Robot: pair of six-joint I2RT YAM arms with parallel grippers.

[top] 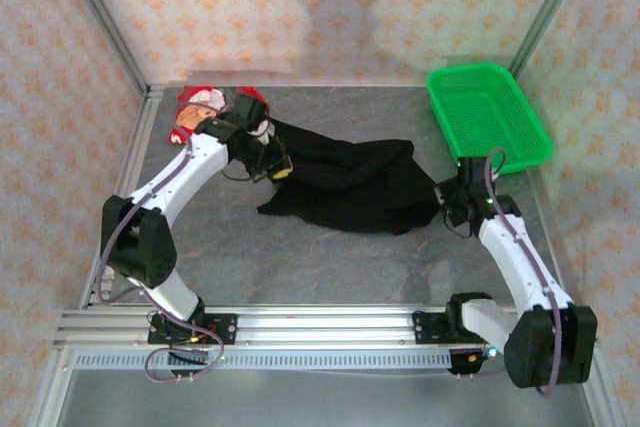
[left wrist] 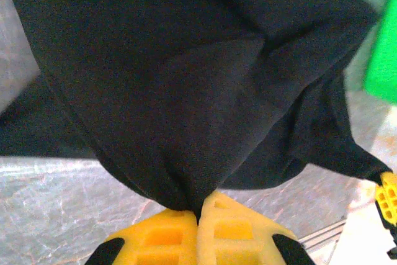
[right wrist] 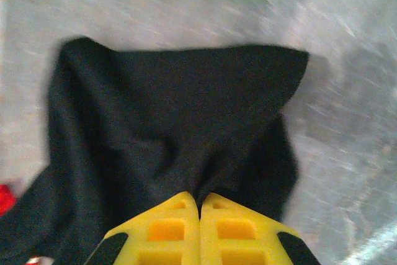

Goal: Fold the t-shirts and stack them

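**Left pincer** (left wrist: 200, 212): yellow moulded fingers pressed together, clamped on a gathered fold of the black shirt (left wrist: 186, 91). The cloth fans away from the tips in soft, deep creases.

**Right pincer** (right wrist: 200, 202): the same yellow fingers, also together, pinching the black shirt at its opposite end. The cloth spreads from the tips into a rounded, wrinkled hump.

**Black shirt**: large, plain and matte. It hangs crumpled and drawn out between the two pincers and is held up over the worktop (top: 300, 257).

**Red shirt** (top: 200, 102): smaller and bunched, with a white-and-tan print. It sits just beyond the black shirt's left end, and the left arm partly hides it.

**Basket** (top: 487, 112): green plastic mesh, rectangular with flared walls. It stands beyond the black shirt's right end, near the right pincer and apart from the cloth.

**Worktop**: grey, smooth and marbled, showing bare on the near side of the black shirt.

**Walls**: pale patterned panels in metal framing, behind the black shirt.
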